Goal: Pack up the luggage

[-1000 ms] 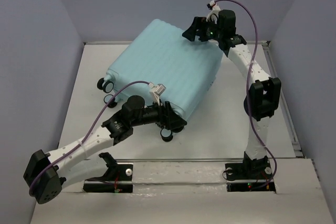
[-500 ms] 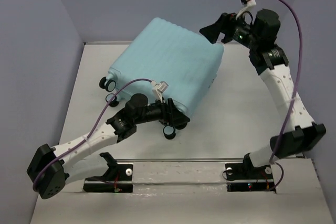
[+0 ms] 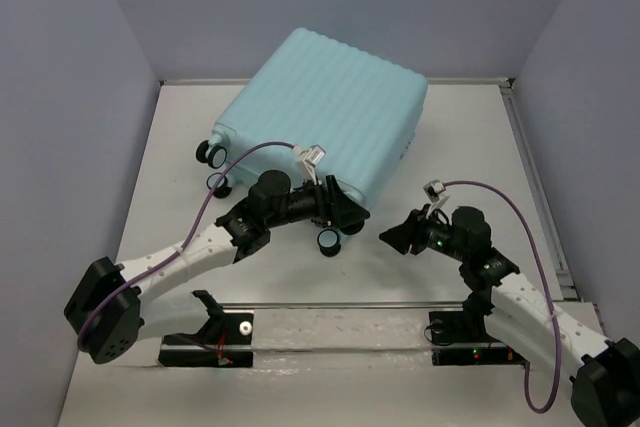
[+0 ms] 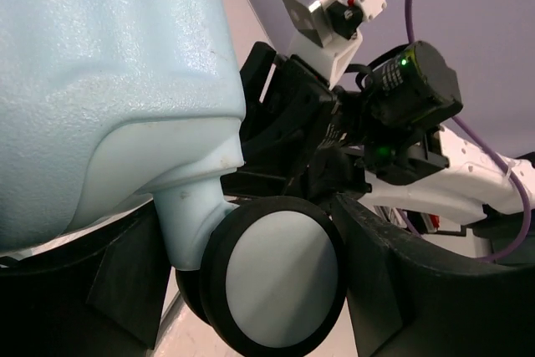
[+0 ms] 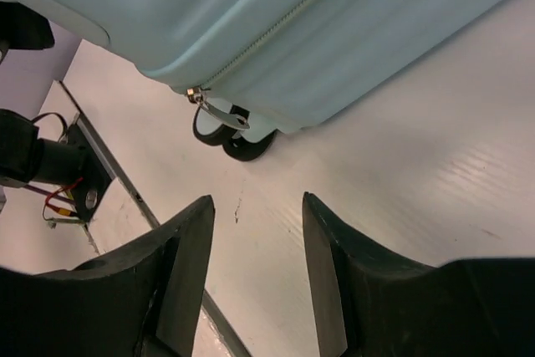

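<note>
The luggage (image 3: 320, 112) is a pale aqua ribbed suitcase, closed and lying flat across the far middle of the white table. It also shows in the left wrist view (image 4: 100, 81) and the right wrist view (image 5: 318, 22). My left gripper (image 3: 340, 217) is at its near corner, its fingers on either side of a black spinner wheel (image 4: 280, 282) and its stem, touching them. My right gripper (image 3: 392, 237) is open and empty, low over the table, right of that corner. Its view shows the zipper pull (image 5: 219, 113) and a wheel pair (image 5: 234, 135).
Two more wheels (image 3: 212, 154) stick out at the luggage's left end. A metal rail (image 3: 350, 305) runs along the near table edge by the arm bases. Another strip (image 3: 530, 177) runs down the right side. Purple-grey walls close in the table.
My right arm has swung from the luggage's far top corner down to the near right of the table. The luggage and the left gripper at its wheel have shifted slightly up and right.
</note>
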Tool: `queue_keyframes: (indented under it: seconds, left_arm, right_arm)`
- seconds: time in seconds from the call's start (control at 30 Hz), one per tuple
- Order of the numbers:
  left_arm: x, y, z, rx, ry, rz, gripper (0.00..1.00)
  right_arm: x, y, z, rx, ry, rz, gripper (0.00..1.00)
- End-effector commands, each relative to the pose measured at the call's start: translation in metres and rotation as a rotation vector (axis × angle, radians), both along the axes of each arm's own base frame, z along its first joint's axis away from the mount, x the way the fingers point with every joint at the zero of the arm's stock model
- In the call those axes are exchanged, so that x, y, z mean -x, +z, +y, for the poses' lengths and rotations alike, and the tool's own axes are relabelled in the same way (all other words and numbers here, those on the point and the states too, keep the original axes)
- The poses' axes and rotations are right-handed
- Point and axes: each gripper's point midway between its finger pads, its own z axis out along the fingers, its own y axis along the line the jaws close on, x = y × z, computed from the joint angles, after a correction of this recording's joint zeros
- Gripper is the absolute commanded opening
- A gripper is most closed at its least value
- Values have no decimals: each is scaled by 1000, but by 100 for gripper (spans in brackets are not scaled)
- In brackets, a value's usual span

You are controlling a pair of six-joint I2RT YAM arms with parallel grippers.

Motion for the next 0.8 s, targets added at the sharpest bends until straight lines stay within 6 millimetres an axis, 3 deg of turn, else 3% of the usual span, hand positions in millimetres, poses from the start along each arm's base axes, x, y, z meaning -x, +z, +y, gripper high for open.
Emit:
queue_keyframes:
  seconds: [0.0, 0.37, 0.77]
  left_arm:
    - [-13, 69, -12, 177, -7, -113, 35]
    - [-15, 62, -16, 166, -11, -99, 35]
    - [-15, 62, -17, 166, -17, -95, 34]
  right_arm:
    - [-21, 38, 8, -124, -32, -199, 55]
    - [-30, 21, 54, -113, 96, -263, 58]
    - [-54, 21, 56, -91, -2, -333, 52]
